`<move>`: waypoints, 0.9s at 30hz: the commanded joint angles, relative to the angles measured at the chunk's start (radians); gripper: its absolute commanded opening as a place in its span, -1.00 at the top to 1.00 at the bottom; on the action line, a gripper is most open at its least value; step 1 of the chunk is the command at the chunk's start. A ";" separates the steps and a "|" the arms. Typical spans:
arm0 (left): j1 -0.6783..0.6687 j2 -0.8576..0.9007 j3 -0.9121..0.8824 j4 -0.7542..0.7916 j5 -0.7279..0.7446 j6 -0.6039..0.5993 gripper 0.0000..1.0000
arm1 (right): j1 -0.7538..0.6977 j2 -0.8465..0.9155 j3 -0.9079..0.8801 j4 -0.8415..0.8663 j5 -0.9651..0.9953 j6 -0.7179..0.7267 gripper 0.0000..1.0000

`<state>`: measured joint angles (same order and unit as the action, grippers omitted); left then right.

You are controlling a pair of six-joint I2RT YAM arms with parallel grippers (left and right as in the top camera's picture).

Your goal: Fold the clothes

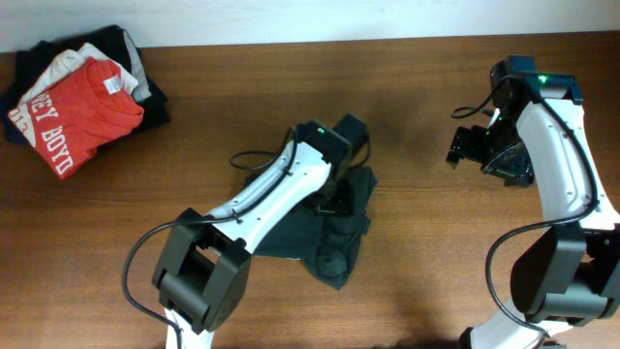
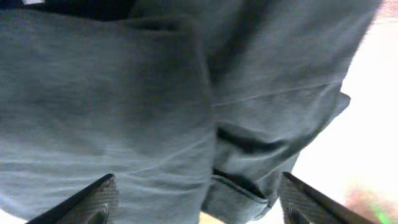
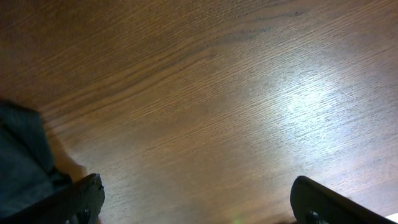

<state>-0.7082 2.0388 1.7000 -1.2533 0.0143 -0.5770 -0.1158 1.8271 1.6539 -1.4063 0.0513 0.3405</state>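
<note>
**A:** Where is the shirt, and what are the arms doing?

**B:** The dark T-shirt (image 1: 334, 237) lies in a crumpled heap near the middle of the wooden surface (image 1: 436, 281), partly under the left arm (image 1: 276, 194). The left jaws hang just above it, spread wide and gripping nothing. The left wrist view shows only grey creases and a hem edge between the tips. The right jaws are released too, over bare wood well to the right. A dark scrap of cloth, likely the shirt, shows at the left edge of their view.

**A:** What does this step call for?

**B:** In my judgement, flattening before any fold. The heap is bunched, so pinch a single layer at a hem or sleeve edge, not a thick wad. Then draw it outward, low along the surface. The right arm (image 1: 557, 165) could take the opposite edge so the cloth spreads evenly. Keep clear of the red T-shirt (image 1: 82, 111) on the pile at the far left corner.
</note>
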 commanded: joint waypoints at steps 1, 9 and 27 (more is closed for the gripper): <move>-0.034 0.022 -0.001 0.012 -0.088 -0.084 -0.83 | -0.003 -0.014 0.012 0.000 0.002 0.009 -0.97; -0.045 0.151 -0.001 0.031 -0.177 -0.164 -0.39 | -0.003 -0.014 0.012 0.000 0.002 0.009 -0.97; -0.090 0.143 0.232 -0.278 -0.008 -0.058 0.99 | -0.003 -0.014 0.012 0.000 0.002 0.009 -0.97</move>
<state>-0.7605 2.1845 1.9163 -1.5639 -0.0704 -0.6724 -0.1158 1.8271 1.6539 -1.4063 0.0513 0.3408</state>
